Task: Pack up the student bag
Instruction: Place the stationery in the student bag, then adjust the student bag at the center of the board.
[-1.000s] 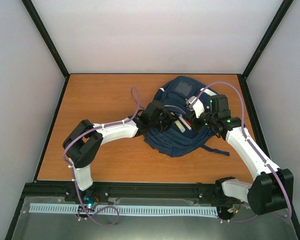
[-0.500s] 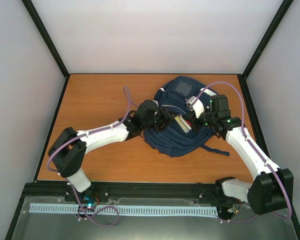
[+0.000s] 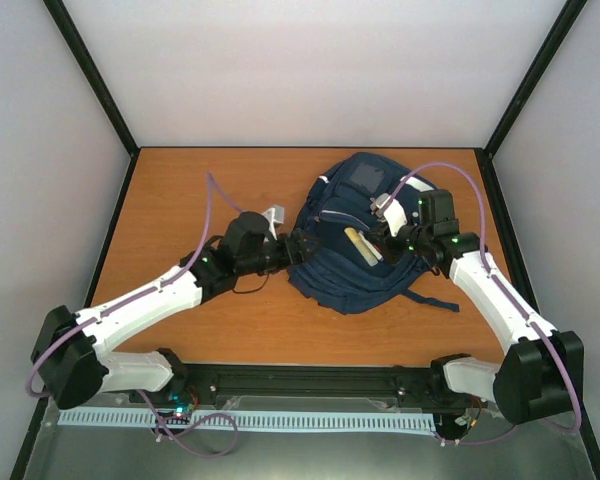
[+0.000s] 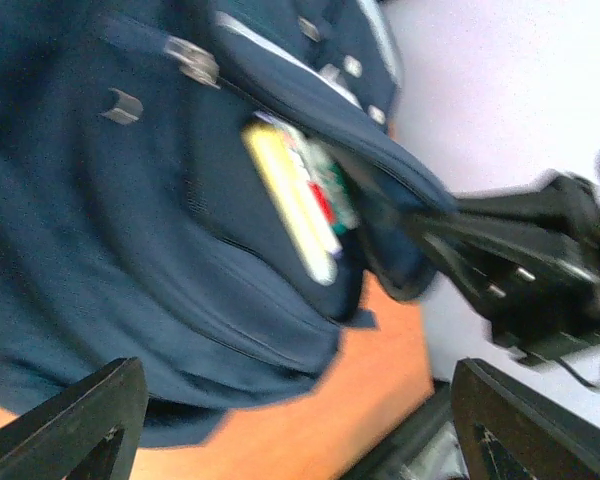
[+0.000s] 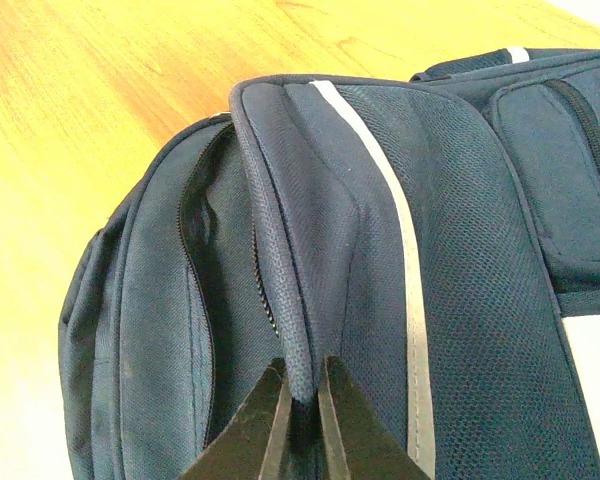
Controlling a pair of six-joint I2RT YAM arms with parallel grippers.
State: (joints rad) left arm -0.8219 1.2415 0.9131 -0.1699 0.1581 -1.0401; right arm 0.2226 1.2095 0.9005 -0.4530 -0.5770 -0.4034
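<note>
Pinching the piped seam of the large navy blue fabric backpack (image 3: pixel 355 255), mid orange wooden table (image 3: pixel 180 190), with the right gripper (image 5: pixel 300 385); spreading the left gripper (image 4: pixel 295 400) wide, empty, just beside it. Looks soft, floppy, likely light: best taken by seams or straps

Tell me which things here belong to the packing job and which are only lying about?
Job: student bag, yellow flat pack in its opening, right gripper pinching the bag's edge, left gripper open beside it.
Not the job: wooden table, purple cables, white slotted strip.
</note>
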